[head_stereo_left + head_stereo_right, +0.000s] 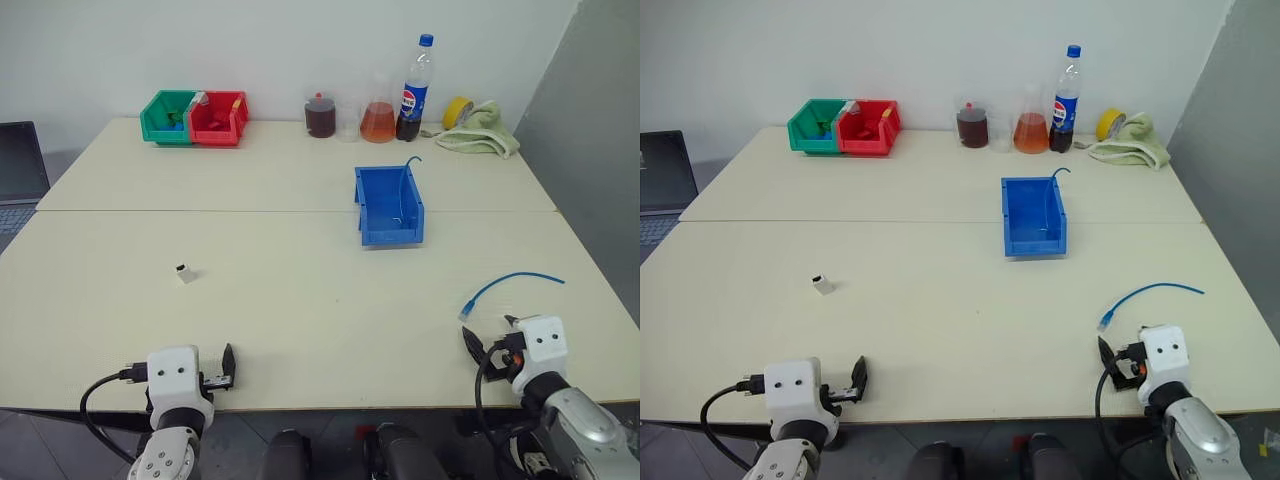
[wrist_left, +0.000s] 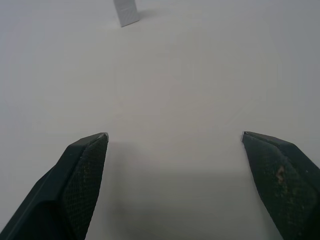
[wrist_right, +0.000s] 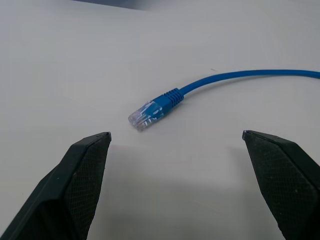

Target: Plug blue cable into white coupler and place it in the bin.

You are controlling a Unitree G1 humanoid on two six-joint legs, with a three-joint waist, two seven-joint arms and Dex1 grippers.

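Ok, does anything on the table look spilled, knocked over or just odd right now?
Nothing spilled or damaged. One oddity: a thin blue cable pokes up over the back rim of the bin. The blue cable and the white coupler lie loose and far apart on the table, still unplugged.

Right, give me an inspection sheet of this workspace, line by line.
Surface: pale table, two tops joined by a seam.
Job's things: blue cable lies loose at the near right, clear plug toward the right claw; white coupler stands alone at the near left; blue bin sits mid-table with a thin blue cable in it.
Clutter: green bin and red bin side by side at the far left; jars, flask, cola bottle, yellow tape and cloth at the far edge.
Grippers: left claw open, empty; right claw open, empty, plug just ahead.
Cables: black leads at both wrists.
Surroundings: laptop at left; white wall.
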